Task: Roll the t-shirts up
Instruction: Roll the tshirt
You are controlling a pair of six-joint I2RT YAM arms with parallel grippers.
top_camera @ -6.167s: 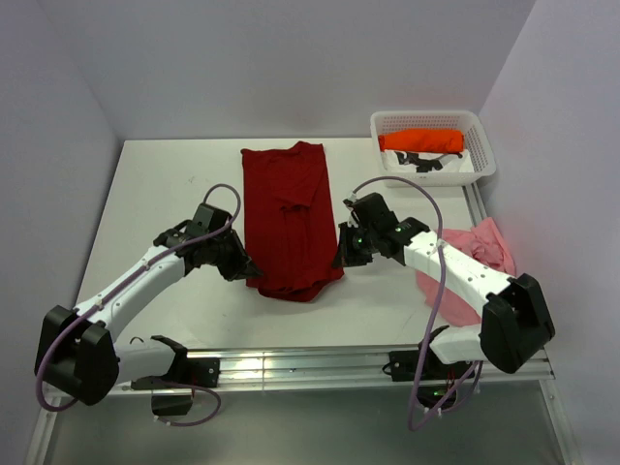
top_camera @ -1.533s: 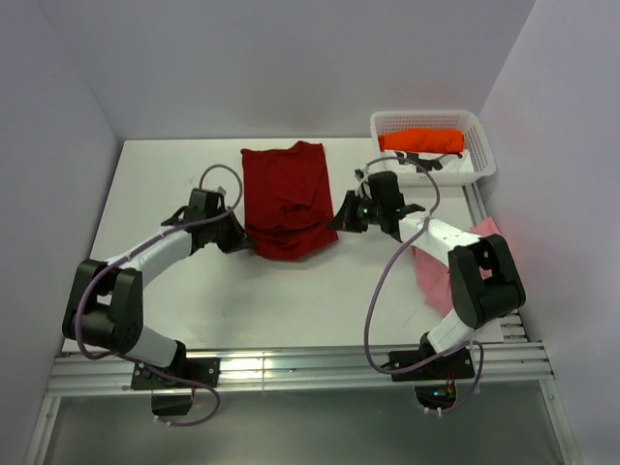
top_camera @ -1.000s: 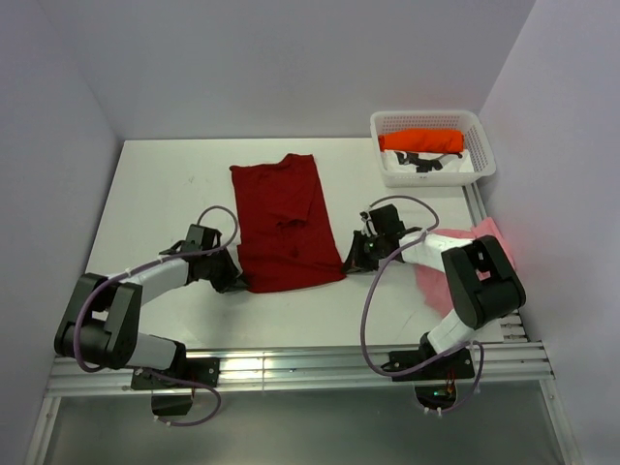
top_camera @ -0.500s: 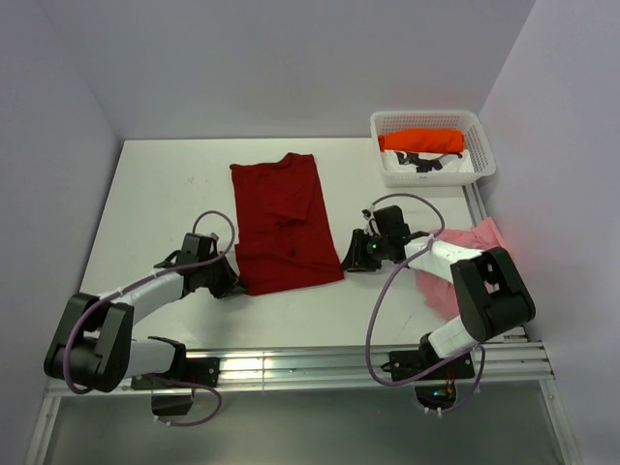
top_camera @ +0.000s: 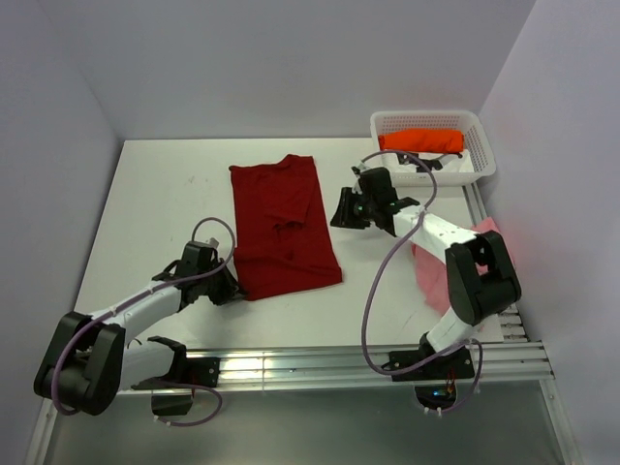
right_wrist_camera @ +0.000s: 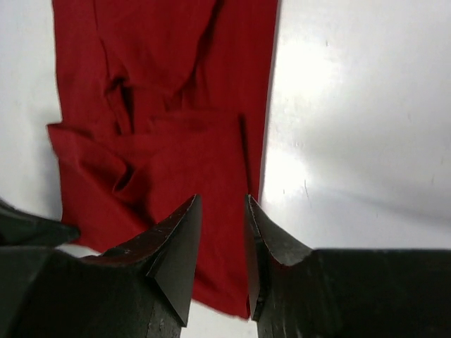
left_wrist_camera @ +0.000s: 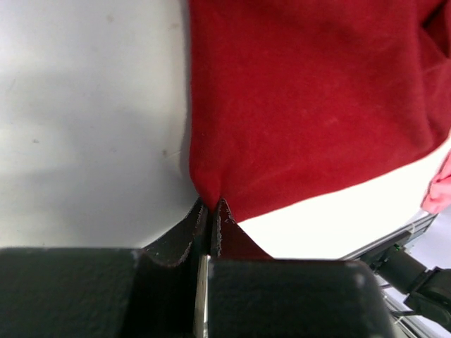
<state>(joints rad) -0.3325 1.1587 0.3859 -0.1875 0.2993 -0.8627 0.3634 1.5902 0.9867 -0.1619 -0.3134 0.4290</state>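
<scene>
Jaws of the left gripper point(left_wrist_camera: 210, 210) stay clenched on the near left corner of the dark red t-shirt point(top_camera: 283, 218). The right gripper point(right_wrist_camera: 218, 211) has let go of the near right corner; its jaws now stand parted and empty, lifted beside that t-shirt's right edge. Lifted at its near end a moment ago, the garment lies spread flat again on the table point(top_camera: 165, 194), so no roll looks started yet. Right of it lies the pale pink t-shirt point(top_camera: 489, 242); far right of it, the orange t-shirt point(top_camera: 421, 141) sits in the white basket point(top_camera: 426, 118).
</scene>
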